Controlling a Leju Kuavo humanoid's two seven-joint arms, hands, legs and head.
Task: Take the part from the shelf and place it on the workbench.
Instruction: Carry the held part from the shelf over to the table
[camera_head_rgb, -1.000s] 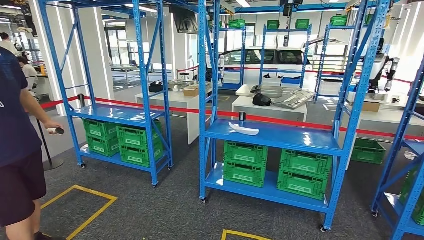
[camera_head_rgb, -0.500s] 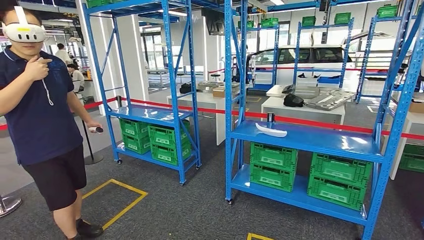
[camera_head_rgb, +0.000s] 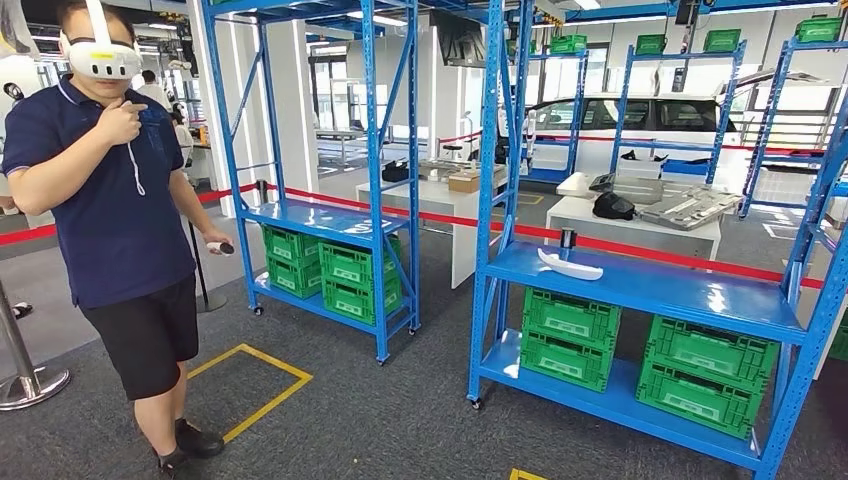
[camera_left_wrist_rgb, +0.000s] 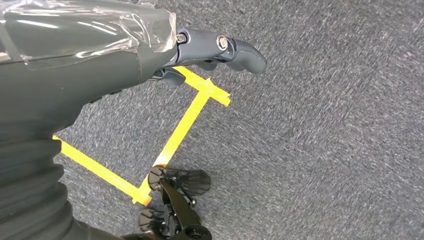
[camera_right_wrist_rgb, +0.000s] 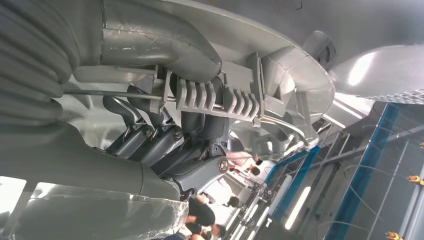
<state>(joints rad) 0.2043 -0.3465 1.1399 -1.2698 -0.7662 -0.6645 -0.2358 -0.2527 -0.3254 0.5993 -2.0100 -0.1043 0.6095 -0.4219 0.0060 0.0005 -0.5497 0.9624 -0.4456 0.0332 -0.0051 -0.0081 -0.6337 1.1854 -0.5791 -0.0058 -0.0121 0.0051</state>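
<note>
Blue shelf (camera_head_rgb: 650, 285) holds white part (camera_head_rgb: 570, 264); no legible writing.

Grey carpet floor (camera_head_rgb: 380, 420) with yellow tape markings (camera_head_rgb: 262, 388); blue steel racks (camera_head_rgb: 400, 180) hold green crates (camera_head_rgb: 570, 335); ceiling strip lighting.

Hidden and cut-off items, as we log them:

- Blue shelf (camera_head_rgb: 640, 285), 3 o'clock in the head view: we lose its right end and top at the frame edges.
- White part (camera_head_rgb: 570, 264) on it: in plain view; we see a long, curved shape.
- Person (camera_head_rgb: 110, 220), 9 o'clock: feet partly cut at the bottom edge.
- Left robot hand (camera_left_wrist_rgb: 220, 50): we see the thumb; the fingers lie mostly behind it.
- Right robot hand (camera_right_wrist_rgb: 165, 135): fingers crowded against grey body panels; we cannot tell their pose.
</note>
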